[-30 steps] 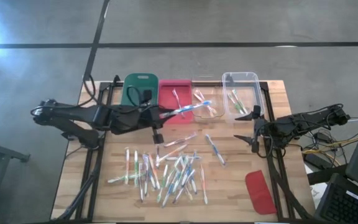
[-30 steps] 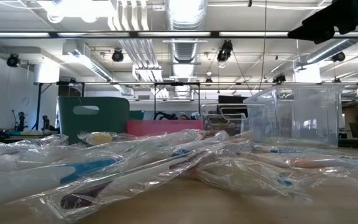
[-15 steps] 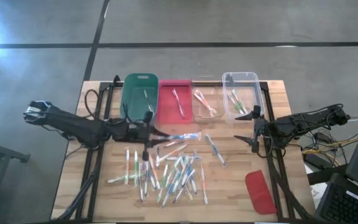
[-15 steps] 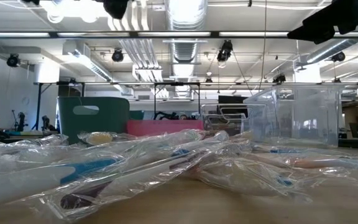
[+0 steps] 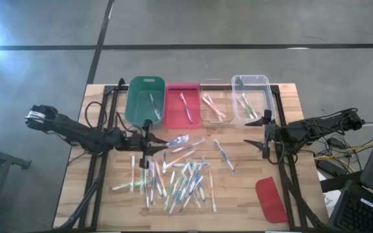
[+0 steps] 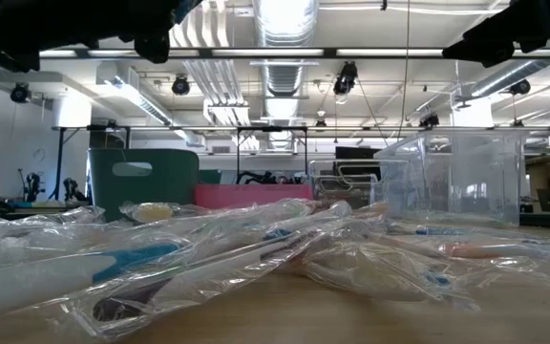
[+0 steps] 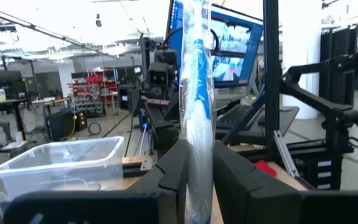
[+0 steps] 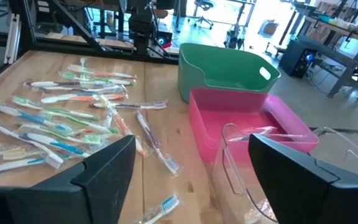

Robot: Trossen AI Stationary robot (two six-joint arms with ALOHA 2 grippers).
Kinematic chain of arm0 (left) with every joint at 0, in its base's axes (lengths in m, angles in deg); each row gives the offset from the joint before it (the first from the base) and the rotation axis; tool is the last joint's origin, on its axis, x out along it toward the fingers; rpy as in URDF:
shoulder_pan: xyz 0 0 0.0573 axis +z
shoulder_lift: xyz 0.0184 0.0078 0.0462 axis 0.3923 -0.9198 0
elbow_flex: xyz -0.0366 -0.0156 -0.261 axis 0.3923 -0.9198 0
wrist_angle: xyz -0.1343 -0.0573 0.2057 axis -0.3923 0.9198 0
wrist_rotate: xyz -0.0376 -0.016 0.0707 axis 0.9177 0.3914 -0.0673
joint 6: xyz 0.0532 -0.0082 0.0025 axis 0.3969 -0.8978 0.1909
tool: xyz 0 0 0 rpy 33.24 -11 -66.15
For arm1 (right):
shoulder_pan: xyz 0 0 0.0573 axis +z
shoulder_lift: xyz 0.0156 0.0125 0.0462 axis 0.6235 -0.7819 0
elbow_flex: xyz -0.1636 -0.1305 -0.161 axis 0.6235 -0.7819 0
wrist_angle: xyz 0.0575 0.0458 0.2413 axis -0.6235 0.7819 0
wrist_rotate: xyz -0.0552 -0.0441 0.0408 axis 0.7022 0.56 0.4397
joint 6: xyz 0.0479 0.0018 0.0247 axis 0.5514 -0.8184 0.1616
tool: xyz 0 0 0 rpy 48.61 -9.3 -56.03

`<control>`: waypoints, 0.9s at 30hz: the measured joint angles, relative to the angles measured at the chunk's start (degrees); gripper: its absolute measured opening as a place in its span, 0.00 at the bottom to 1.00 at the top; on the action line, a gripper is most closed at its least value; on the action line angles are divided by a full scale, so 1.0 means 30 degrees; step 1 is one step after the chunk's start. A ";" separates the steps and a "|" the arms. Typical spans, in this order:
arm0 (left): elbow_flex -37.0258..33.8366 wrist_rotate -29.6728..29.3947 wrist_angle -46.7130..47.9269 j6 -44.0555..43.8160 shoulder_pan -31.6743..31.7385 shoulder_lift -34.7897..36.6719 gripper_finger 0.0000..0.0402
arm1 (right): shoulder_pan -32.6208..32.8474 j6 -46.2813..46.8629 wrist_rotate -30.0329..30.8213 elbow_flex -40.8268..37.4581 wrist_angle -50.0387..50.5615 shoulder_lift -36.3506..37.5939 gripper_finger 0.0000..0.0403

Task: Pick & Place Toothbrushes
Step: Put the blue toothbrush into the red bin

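Observation:
Several wrapped toothbrushes [image 5: 173,178] lie in a loose pile on the wooden table, also seen in the right wrist view [image 8: 67,118]. My left gripper [image 5: 151,144] hovers over the pile's far left part, shut on one blue-accented toothbrush [image 5: 175,140] in clear wrap. It shows between the fingers in the left wrist view [image 7: 197,93]. One or two toothbrushes lie in each of the bins at the far edge. My right gripper [image 5: 262,133] waits open at the table's right, over bare wood. My left gripper pinches the wrapped toothbrush near one end [image 7: 197,163] between its two fingers [image 7: 174,177]. The fingers come roughly level from the table's left and hold the brush tipped steeply up. The brush sticks out past the fingertips toward the right, lifted clear of the pile.
Along the far edge stand a green bin [image 5: 144,100], a pink bin [image 5: 182,103], a small clear bin [image 5: 215,109] and a taller clear bin [image 5: 251,97]. A red lid [image 5: 271,199] lies at the near right. Bare wood shows at the near left and around the lid.
My left gripper, still shut on the blue toothbrush, has drawn back from above the pink bin toward the table's left and near side, sinking and tipping up to about level. The toothbrush came with it and now hangs over the pile's far part.

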 joint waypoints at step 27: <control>0.1362 -0.0030 -0.0641 0.3140 0.0029 -0.0006 0.16 | -0.0051 0.3332 0.2116 -0.1883 -1.6967 -0.6140 0.57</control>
